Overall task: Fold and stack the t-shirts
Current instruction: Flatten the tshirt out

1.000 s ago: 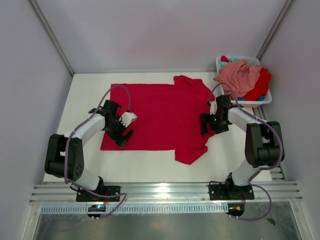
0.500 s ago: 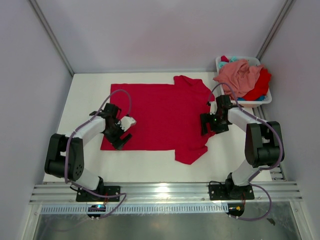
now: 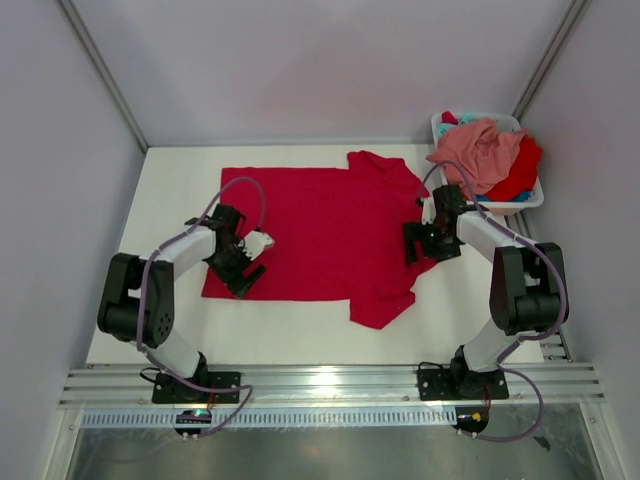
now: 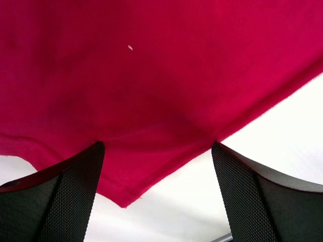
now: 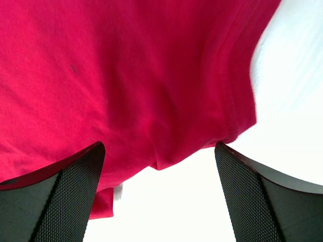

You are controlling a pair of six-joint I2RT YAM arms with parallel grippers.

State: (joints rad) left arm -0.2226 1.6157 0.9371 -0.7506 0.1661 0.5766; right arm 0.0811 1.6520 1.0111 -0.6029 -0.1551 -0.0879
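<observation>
A bright red t-shirt (image 3: pixel 320 230) lies spread wide and flat on the white table. My left gripper (image 3: pixel 244 276) hovers open over its near-left corner. In the left wrist view that corner (image 4: pixel 123 199) sits between my fingers (image 4: pixel 65 196), and the left gripper (image 4: pixel 156 194) holds nothing. My right gripper (image 3: pixel 412 250) stands open over the shirt's right edge by the sleeve. The right wrist view shows the rumpled hem (image 5: pixel 166 151) just ahead of that open right gripper (image 5: pixel 156 199). A salmon pink t-shirt (image 3: pixel 478 150) lies piled over red and teal cloth (image 3: pixel 464 121) in the basket.
The white plastic basket (image 3: pixel 528 202) stands at the back right corner, just beyond my right arm. Grey walls close in the table on the left, back and right. A metal rail (image 3: pixel 320 382) runs along the near edge by the arm bases.
My left gripper sank a little toward the shirt's near-left corner. My right gripper shifted slightly back. The shirt has not moved.
</observation>
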